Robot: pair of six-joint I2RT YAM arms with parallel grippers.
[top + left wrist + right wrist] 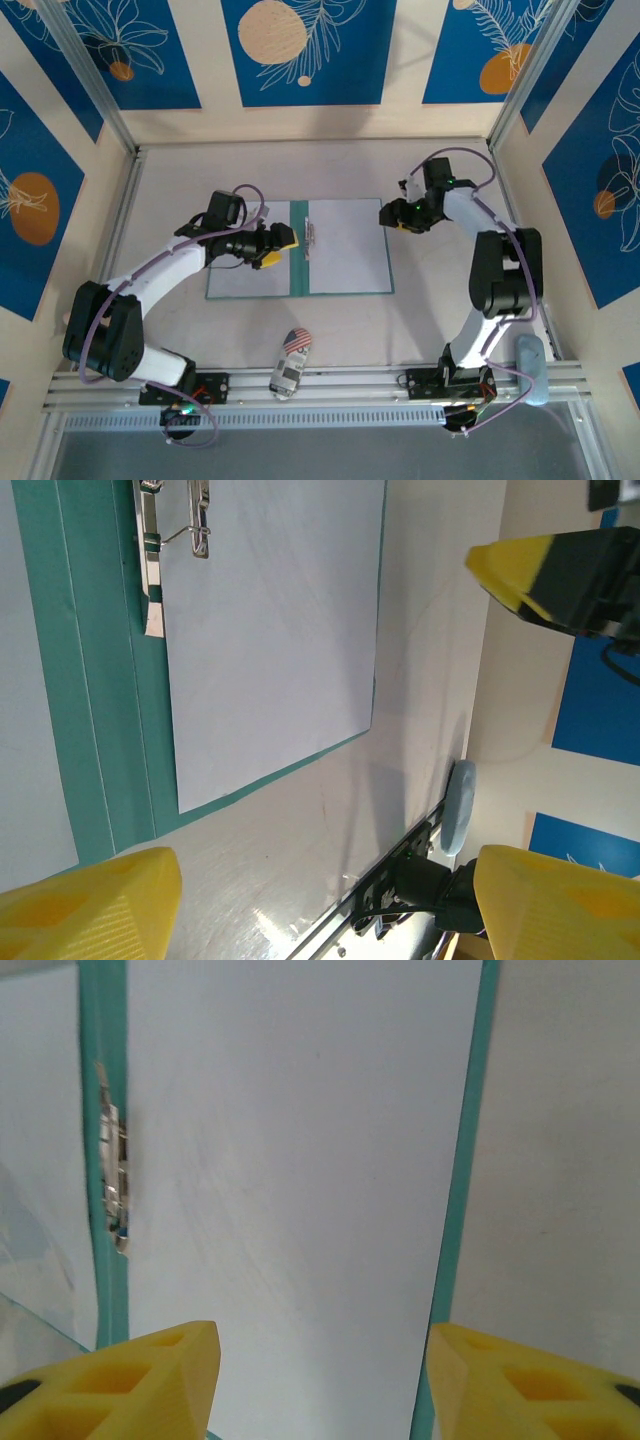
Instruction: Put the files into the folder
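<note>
Folder (299,275) open flat, long axis left-right, crease near-far; files (350,245) inside; left claw (283,243), right claw (388,214) apart.

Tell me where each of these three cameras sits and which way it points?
Top view: above and behind the arms, looking down on the table and open folder; both arms show, bases nearest.
Left wrist view: on the left arm, looking across the folder's right sheet and metal clip; the left hand's yellow fingers show.
Right wrist view: on the right arm, looking down at that sheet; the right hand shows at the bottom edge.
Both wrist views share the sheet and clip.
</note>
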